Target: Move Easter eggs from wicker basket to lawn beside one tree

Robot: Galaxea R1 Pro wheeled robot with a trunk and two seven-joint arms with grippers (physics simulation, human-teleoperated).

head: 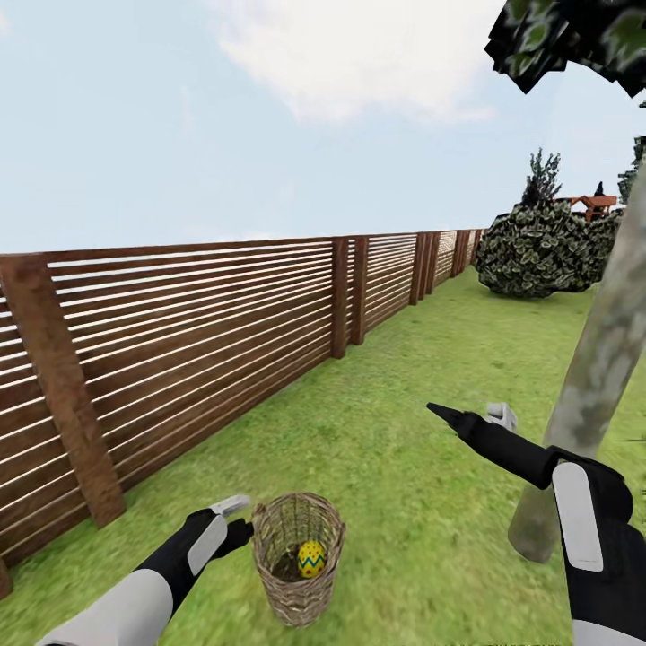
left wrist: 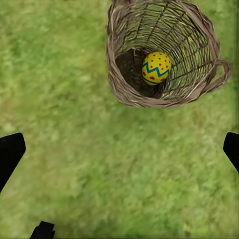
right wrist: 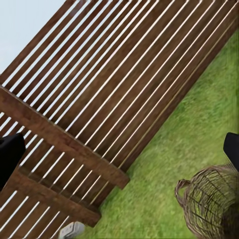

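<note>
A tall, roughly cylindrical basket of loosely woven tan-brown wicker (head: 298, 556) is standing upright on the short green lawn (head: 422, 395), and one small yellow Easter egg with red dots and a blue-teal zigzag band (head: 311, 557) is lying at its bottom. No other egg is showing inside it.

The left gripper (head: 235, 520) is hanging just beside the basket, on the side toward the brown slatted wooden fence (head: 179, 350), near the rim but not touching it. In the left wrist view its dark fingers (left wrist: 10, 154) are standing wide apart over bare grass, gripping nothing, while the basket (left wrist: 119, 84) and the egg (left wrist: 156, 67) are lying ahead of them.

The right gripper (head: 471, 416) is reaching forward above the lawn, well apart from the basket and near the slim pale grey-green mottled tree trunk (head: 597, 368). Its fingers (right wrist: 10, 154) are spread and empty, pointing toward the fence (right wrist: 114, 94), with the basket (right wrist: 209, 204) showing at one corner.

A round leafy bush (head: 538, 251) is sitting far off along the fence.
</note>
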